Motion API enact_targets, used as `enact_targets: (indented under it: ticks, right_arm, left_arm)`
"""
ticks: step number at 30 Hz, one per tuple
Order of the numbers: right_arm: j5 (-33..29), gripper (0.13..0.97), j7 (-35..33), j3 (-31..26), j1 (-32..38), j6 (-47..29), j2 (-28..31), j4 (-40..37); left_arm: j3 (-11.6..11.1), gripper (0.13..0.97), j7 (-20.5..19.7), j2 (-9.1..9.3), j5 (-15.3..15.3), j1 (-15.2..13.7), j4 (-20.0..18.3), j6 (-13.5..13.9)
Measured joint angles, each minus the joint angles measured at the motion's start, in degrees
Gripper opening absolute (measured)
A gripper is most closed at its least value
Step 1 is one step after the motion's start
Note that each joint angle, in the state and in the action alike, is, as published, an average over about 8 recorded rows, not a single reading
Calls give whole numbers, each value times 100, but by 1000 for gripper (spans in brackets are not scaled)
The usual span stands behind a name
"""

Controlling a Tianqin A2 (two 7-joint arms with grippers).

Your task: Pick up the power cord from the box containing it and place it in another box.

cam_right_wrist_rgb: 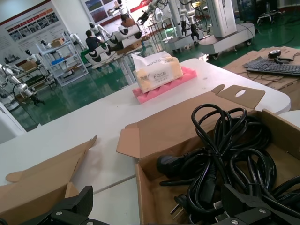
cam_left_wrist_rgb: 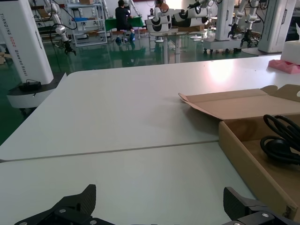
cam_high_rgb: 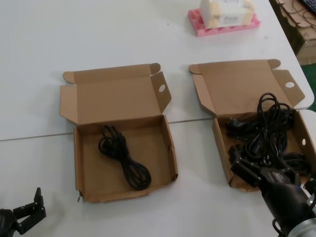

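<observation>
White desk (cam_high_rgb: pixel 123 39) carries two open cardboard boxes side by side. One slim power cord (cam_high_rgb: pixel 123 157) lies coiled on the floor of the left box (cam_high_rgb: pixel 79 163), the one nearer the left pincer. Right box (cam_high_rgb: pixel 221 148) holds a big tangle of black cables (cam_high_rgb: pixel 261 138). Right pincer (cam_high_rgb: pixel 276 175) hovers over that tangle, fingers spread apart. Left pincer (cam_high_rgb: pixel 27 210) sits near the desk's front edge, also spread, holding nothing. Pink foam block (cam_high_rgb: pixel 222 24) with a tissue pack (cam_high_rgb: pixel 224 11) sits farther back.

The head view looks down on the surface (cam_high_rgb: pixel 123 34) from above; both wrist views look low across it, each close by one box.
</observation>
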Motion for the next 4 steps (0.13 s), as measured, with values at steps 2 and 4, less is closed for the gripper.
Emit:
enact_targets:
  ticks: [2,4]
  right_arm:
    - [0,966,0,0,0,0,0,0]
    - [0,966,0,0,0,0,0,0]
  left_arm:
    - [0,966,0,0,0,0,0,0]
    - [0,966,0,0,0,0,0,0]
